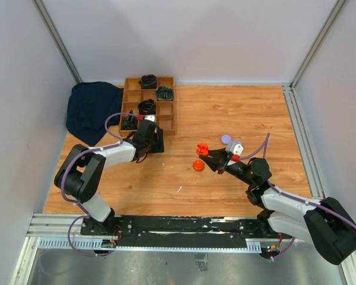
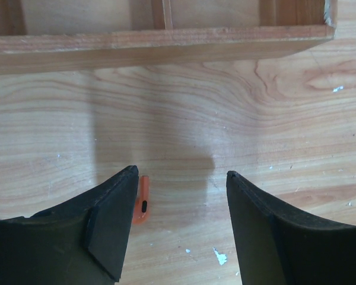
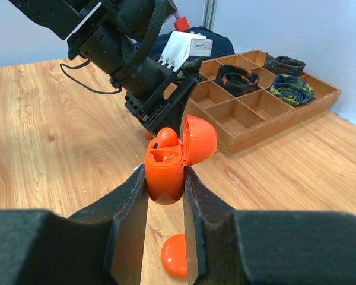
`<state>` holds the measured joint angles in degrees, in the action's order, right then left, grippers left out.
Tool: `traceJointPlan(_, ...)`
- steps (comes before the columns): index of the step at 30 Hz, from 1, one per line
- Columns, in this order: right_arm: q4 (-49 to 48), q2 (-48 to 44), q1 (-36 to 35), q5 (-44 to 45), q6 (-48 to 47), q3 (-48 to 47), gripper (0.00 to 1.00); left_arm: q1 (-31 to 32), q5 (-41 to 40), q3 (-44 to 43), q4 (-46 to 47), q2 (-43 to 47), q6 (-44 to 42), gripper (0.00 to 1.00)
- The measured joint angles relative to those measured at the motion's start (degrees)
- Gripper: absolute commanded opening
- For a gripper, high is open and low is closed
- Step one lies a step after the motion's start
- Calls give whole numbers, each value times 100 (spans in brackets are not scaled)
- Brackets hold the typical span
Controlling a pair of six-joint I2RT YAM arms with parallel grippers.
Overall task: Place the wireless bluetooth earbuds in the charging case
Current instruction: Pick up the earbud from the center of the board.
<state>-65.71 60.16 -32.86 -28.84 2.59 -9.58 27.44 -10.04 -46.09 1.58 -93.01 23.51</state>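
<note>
Left hand (image 2: pixel 181 178) apart; orange earbud (image 2: pixel 142 200) lies off-centre between its jaws, perhaps touching one. I fear closing flicks it away. Right hand (image 3: pixel 165 181) clamped on the open charging case (image 3: pixel 165 163).

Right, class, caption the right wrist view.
Right claw grips the open orange charging case, with the left arm and compartment tray beyond.
</note>
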Motion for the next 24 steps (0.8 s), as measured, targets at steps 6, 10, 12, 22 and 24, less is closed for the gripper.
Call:
traceJointPlan(6,28,-2,0,0,-4,0,16,-2,238,-125,-157,-192,-70,65)
traceJointPlan(10,61,-22,0,0,-7,0,16,-2,411,-199,-203,-247,-85,61)
traceJointPlan(12,74,-37,0,0,-9,0,16,-7,490,-199,-214,-245,-105,60)
traceJointPlan(22,92,-39,0,0,-11,0,16,-11,741,-103,-422,-74,-116,61)
traceJointPlan(24,94,-39,0,0,-11,0,16,-11,774,-85,-496,-22,-105,61)
